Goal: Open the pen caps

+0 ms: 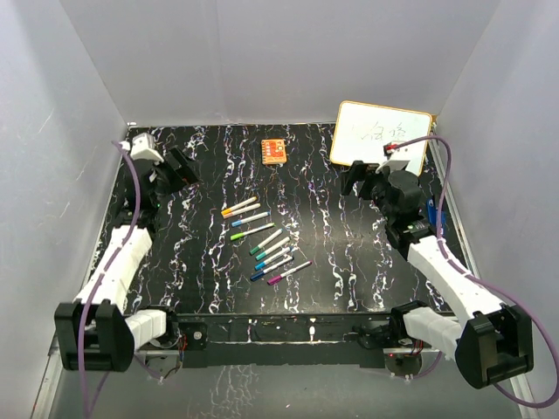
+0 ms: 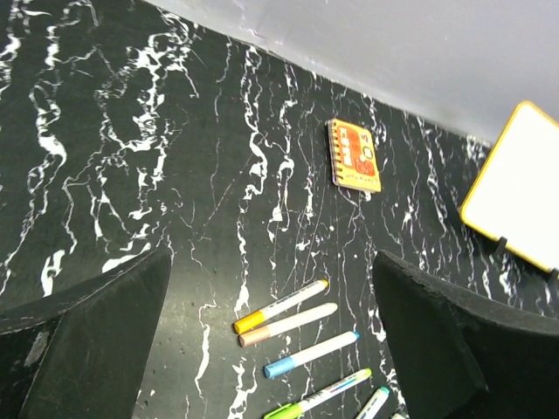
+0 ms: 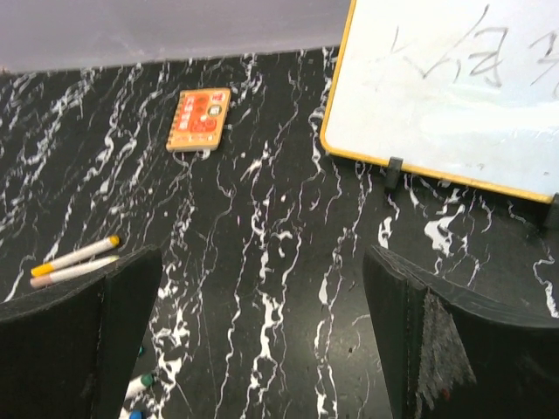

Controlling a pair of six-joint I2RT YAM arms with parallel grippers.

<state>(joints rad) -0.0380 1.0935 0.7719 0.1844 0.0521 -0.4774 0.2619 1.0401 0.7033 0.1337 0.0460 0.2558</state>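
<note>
Several white-barrelled pens (image 1: 262, 240) lie side by side in a slanted row at the middle of the black marbled table, each with its coloured cap on. In the left wrist view the yellow cap (image 2: 249, 323), a tan cap (image 2: 254, 337), a blue cap (image 2: 280, 367) and a green cap (image 2: 290, 409) show on their pens. My left gripper (image 1: 186, 168) (image 2: 272, 254) hovers open to the left of and behind the row, holding nothing. My right gripper (image 1: 358, 179) (image 3: 262, 251) hangs open at the right, near the whiteboard, also empty. Two pens (image 3: 74, 262) show at its left edge.
An orange spiral notebook (image 1: 274, 150) (image 2: 355, 155) (image 3: 200, 120) lies behind the pens. A yellow-framed whiteboard (image 1: 382, 133) (image 3: 445, 87) stands on clips at the back right. White walls close in the table on three sides.
</note>
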